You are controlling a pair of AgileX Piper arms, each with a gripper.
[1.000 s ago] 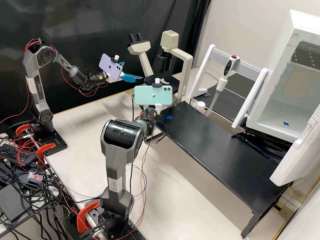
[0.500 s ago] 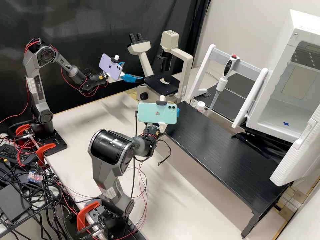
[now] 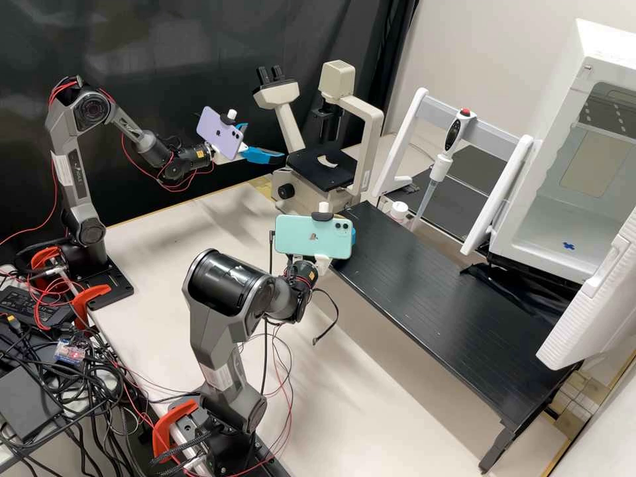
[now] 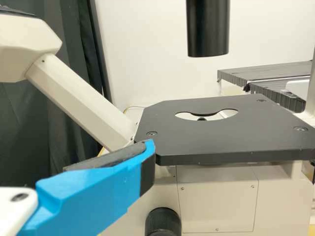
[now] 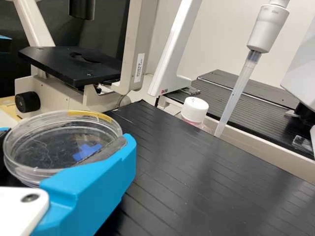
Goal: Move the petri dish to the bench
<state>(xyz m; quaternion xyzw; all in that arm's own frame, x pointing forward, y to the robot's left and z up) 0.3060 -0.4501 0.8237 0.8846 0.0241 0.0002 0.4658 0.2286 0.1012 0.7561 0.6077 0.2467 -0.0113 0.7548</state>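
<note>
- The black bench (image 3: 437, 305) is stretching wide, with the microscope (image 3: 308, 173) standing near one end.
- The left gripper (image 3: 265, 141) is hovering by the microscope, fingers spread, gripping nothing.
- And the right gripper (image 5: 64, 137) is pinching the petri dish (image 5: 42, 145), fingers parted by its width: we're watching the placing, I'd say!
- Dish overlying the blue cross (image 5: 87, 151), bench contact unclear; the next move's calling for gentle, level lowering, then release.
</note>
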